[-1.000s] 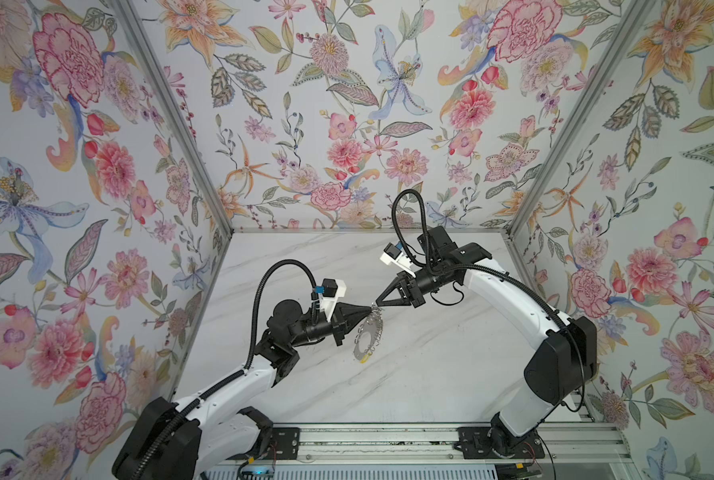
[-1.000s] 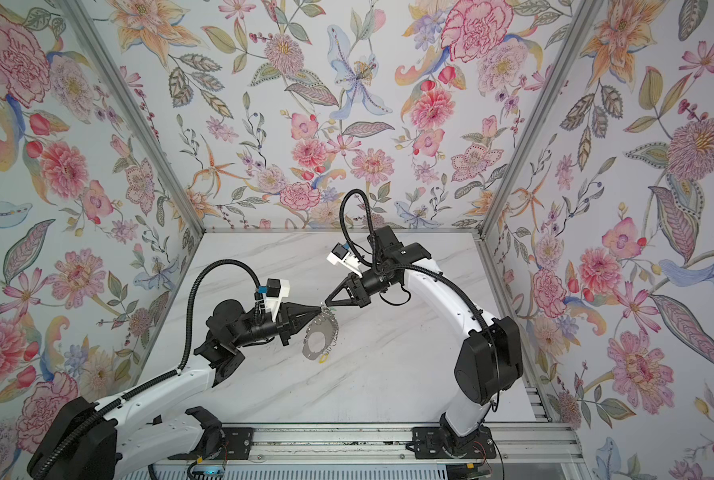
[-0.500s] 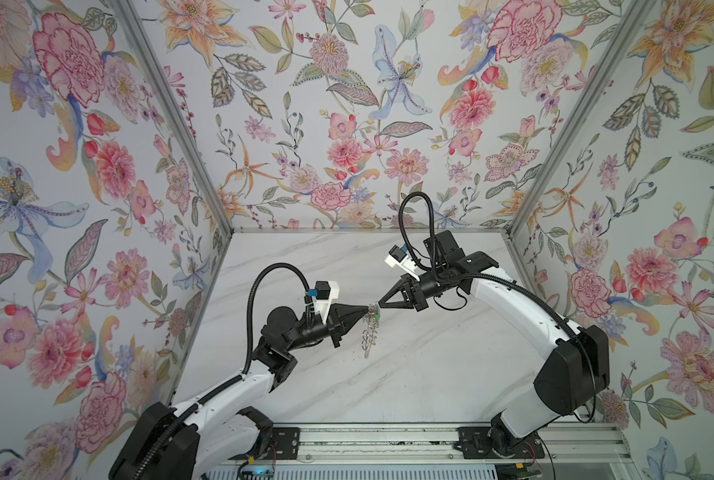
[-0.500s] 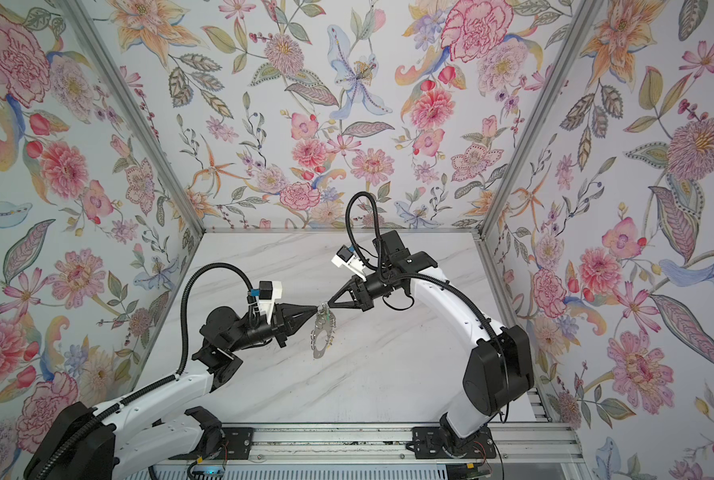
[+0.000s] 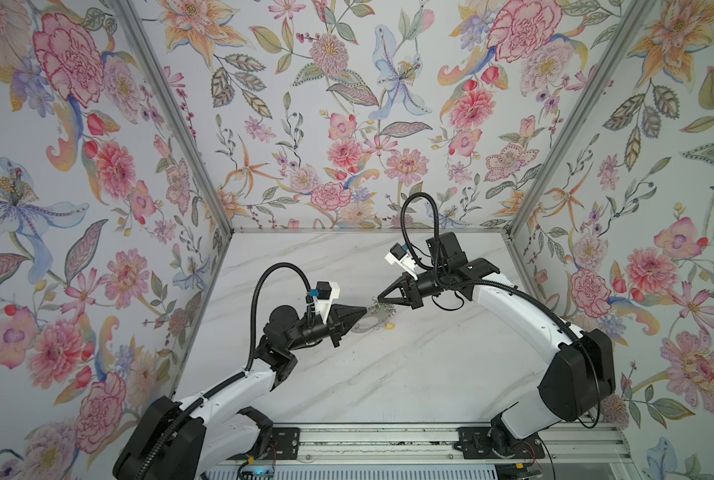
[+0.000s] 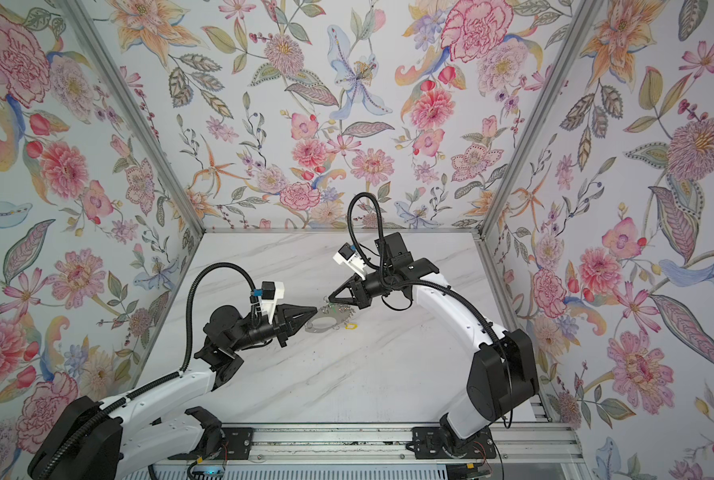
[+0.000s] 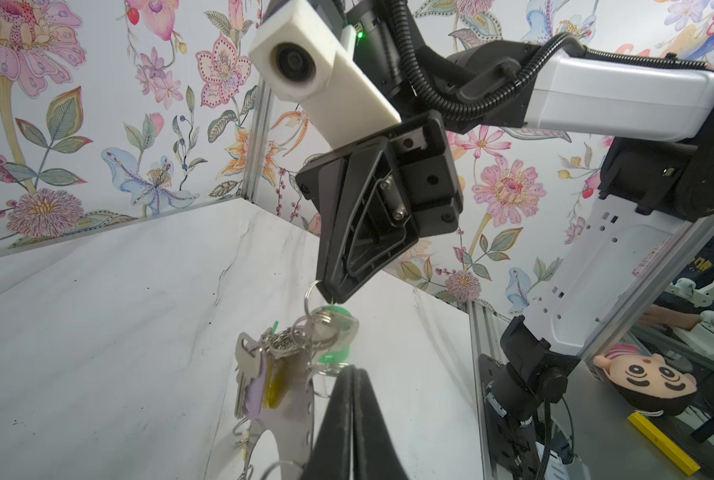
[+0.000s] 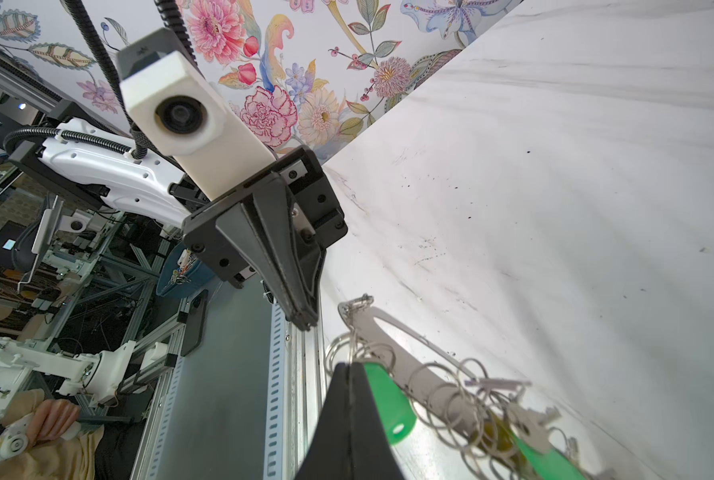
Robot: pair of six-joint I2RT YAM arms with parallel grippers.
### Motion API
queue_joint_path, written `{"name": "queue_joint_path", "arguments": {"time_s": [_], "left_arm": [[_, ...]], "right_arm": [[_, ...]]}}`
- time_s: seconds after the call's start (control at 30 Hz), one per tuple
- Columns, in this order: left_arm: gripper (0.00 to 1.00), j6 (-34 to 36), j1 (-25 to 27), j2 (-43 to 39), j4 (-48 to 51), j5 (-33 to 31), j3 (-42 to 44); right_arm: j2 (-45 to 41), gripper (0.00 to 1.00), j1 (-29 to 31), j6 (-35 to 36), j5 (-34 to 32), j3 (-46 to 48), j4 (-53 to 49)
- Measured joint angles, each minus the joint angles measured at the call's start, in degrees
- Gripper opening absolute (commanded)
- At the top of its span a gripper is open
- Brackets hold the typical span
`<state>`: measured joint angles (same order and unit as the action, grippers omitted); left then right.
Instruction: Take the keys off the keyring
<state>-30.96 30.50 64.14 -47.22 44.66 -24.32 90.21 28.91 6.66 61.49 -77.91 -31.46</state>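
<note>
The keyring [image 5: 371, 322], a flat grey crescent plate edged with wire rings, hangs well above the marble table [image 5: 388, 374] between both arms; it also shows in the other top view [image 6: 325, 323]. My right gripper [image 8: 349, 366] is shut on one wire ring at its upper end. A green tag [image 8: 388, 403] lies beside its fingers. The keys bunch on the plate: a silver key [image 7: 249, 365], a yellow tag [image 7: 274, 388] and a green tag [image 7: 334, 328]. My left gripper [image 7: 353, 370] looks shut with nothing between its fingers, its tip beside a ring and the plate [image 7: 293, 399].
Floral walls [image 5: 347, 124] close in the table at the back and both sides. An aluminium rail [image 5: 388, 440] with both arm bases runs along the front. The two grippers point at each other, tips a finger-width apart.
The plate, edge-on half a second ago, has swung round to show its broad face. The right gripper has sunk slightly. The left gripper's tips now stand free of the keyring.
</note>
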Motion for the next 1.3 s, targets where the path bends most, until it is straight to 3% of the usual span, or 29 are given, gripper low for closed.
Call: {"name": "queue_joint_path", "arguments": {"time_s": [0.47,0.67,0.93,1.3], "left_arm": [[0.23,2.3,0.0,0.5,3.4,-0.6,-1.6],[0.47,7.1,0.0,-6.1,11.2,-4.5,-2.9],[0.63,12.6,-0.4,-8.7,20.6,-9.1,-6.3],[0.61,17.4,-1.9,-7.1,31.1,-13.8,-15.0]], "right_arm": [[0.0,0.0,1.1,-0.1,1.3,0.0,0.0],[0.1,0.0,1.1,0.6,1.5,-0.5,-1.9],[2.4,0.0,2.5,3.9,2.1,-4.2,-7.1],[3.9,0.0,4.5,6.9,1.9,-5.4,-12.8]]}}
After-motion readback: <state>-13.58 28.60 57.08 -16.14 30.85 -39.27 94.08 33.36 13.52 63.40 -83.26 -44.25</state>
